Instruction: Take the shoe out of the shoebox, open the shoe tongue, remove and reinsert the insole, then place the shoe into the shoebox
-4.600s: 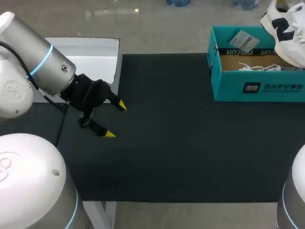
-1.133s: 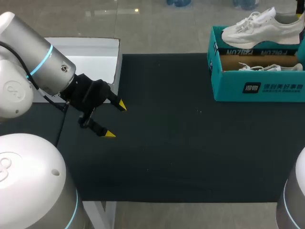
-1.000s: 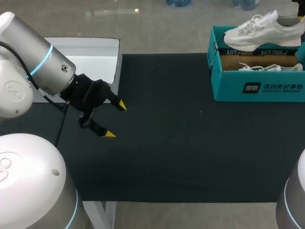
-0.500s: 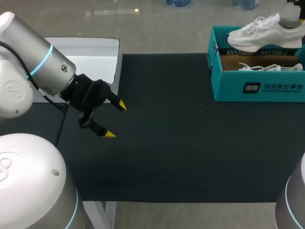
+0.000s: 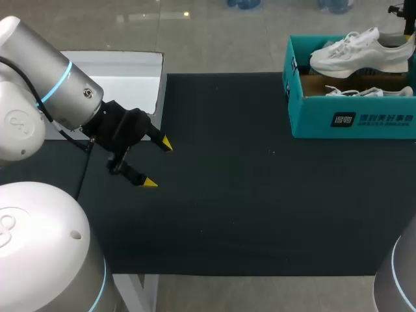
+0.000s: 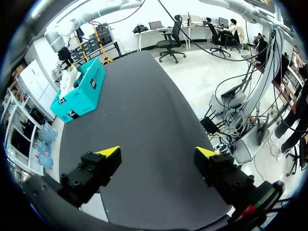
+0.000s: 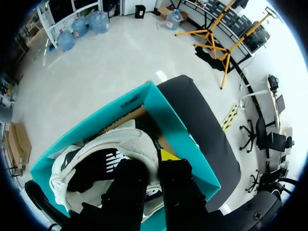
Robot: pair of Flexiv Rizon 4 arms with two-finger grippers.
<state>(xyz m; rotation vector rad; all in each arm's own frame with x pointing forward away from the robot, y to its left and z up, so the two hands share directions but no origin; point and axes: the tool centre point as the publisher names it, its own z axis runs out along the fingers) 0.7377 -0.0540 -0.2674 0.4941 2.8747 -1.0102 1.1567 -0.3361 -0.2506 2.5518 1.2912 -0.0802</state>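
**Head view.** The left arm (image 5: 62, 88) is reaching in over the near left part of the table (image 5: 227, 208), which is carrying a black mat. Its jaws are standing wide open above the mat with nothing between them, the two yellow tips well apart. The teal shoebox (image 5: 351, 118) is sitting open at the far right of the mat, well apart from the left jaws. The white shoe (image 5: 354, 55) is hanging level over the far side of the shoebox, its toe pointing toward the left arm's side and its heel toward the right edge of the view. A second shoe (image 5: 364, 92) is lying inside the shoebox, nearer the front wall, with its white laces showing. Only a small dark part of the right arm's gripper is showing, at the far right corner, so its jaws cannot be judged from this view.

**Left wrist view.** The open jaws are framing bare mat. The shoebox (image 6: 79, 91) is standing far ahead of them, with the shoe (image 6: 69, 77) rising above its rim.

**Right wrist view.** The right jaws are gripping the shoe (image 7: 130, 147) at its heel collar, one finger on each side of the padded rim. The shoebox (image 7: 175, 122) is lying directly beneath them.
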